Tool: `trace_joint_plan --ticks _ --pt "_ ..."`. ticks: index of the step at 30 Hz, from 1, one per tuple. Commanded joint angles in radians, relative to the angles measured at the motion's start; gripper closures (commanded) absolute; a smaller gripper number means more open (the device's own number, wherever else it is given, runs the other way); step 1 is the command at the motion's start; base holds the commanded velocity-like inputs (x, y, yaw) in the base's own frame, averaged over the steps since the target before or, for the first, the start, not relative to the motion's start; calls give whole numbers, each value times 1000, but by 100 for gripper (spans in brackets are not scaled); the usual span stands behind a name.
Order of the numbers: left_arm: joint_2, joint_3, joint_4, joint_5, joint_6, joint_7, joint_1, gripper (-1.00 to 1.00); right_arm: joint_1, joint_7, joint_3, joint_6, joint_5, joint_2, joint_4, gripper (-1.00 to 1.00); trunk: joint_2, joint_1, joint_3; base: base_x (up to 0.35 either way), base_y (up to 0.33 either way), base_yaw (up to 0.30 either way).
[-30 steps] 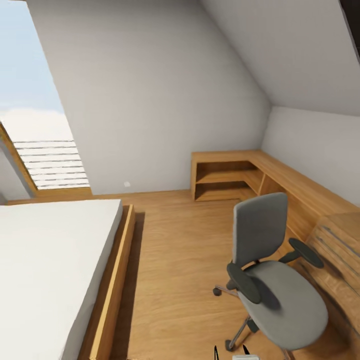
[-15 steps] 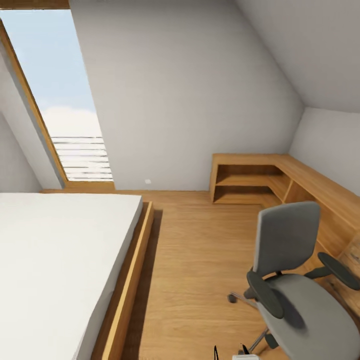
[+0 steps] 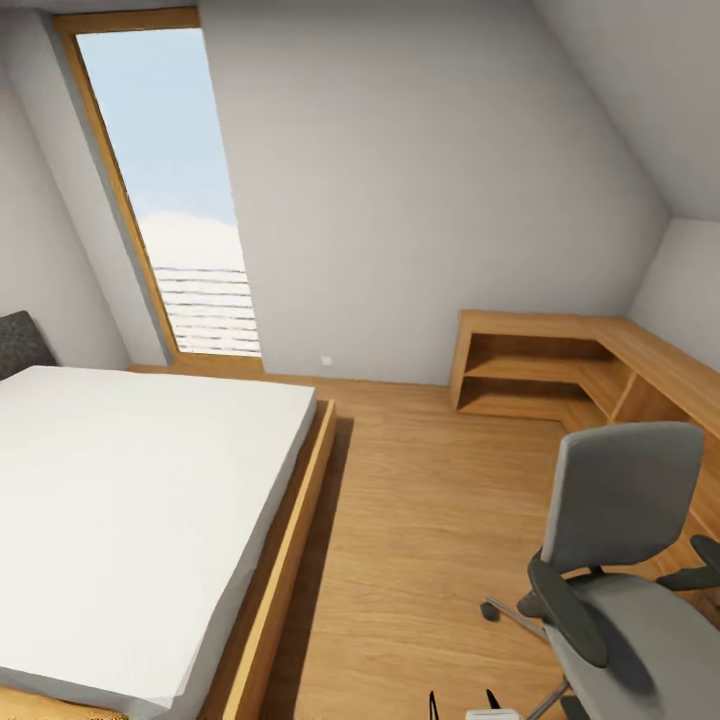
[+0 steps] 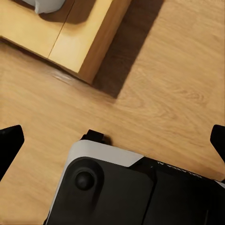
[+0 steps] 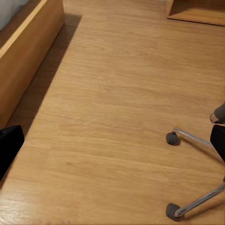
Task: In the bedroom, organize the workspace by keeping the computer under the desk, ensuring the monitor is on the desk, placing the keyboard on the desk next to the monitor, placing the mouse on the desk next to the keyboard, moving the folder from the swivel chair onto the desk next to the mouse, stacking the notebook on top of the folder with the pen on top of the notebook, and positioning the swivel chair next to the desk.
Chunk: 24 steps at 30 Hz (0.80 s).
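The grey swivel chair [image 3: 620, 500] stands on the oak floor at the lower right of the head view, and the part of its seat that shows is bare. Its chrome legs and castors [image 5: 172, 138] appear in the right wrist view. My left gripper [image 4: 112, 145] is open, its fingertips wide apart above the floor and my own base [image 4: 117, 187]. My right gripper [image 5: 112, 150] is open too, over bare floor beside the chair's legs. The desk, computer, monitor, keyboard, mouse, folder, notebook and pen are out of view.
A low bed [image 3: 130, 500] with a white mattress and oak frame [image 5: 28, 61] fills the left. Low oak cabinets [image 3: 560, 370] run along the right wall. A tall slanted window [image 3: 170, 200] is at the back left. Open floor [image 3: 420, 520] lies between bed and chair.
The whole head view has swung to the left, so the camera has turned. More of the bed and window show, and the chair sits further right in the picture.
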Motion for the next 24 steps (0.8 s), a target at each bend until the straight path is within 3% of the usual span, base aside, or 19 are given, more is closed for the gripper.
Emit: trace_joint_plan --ticks 1,10,24 --pt "0 -8 0 8 -4 6 -1 -100 -1 -8 9 -1 -2 0 0 -100 -2 1 -2 0 0 69" --pt "0 -7 0 7 -5 6 -1 -100 -1 -7 9 -1 -1 -2 0 -100 -2 1 -1 0 0 -8" --pt "0 -5 3 11 -107 5 -1 -100 -1 -4 9 -1 -1 -3 0 -100 -2 1 8 0 0 -195"
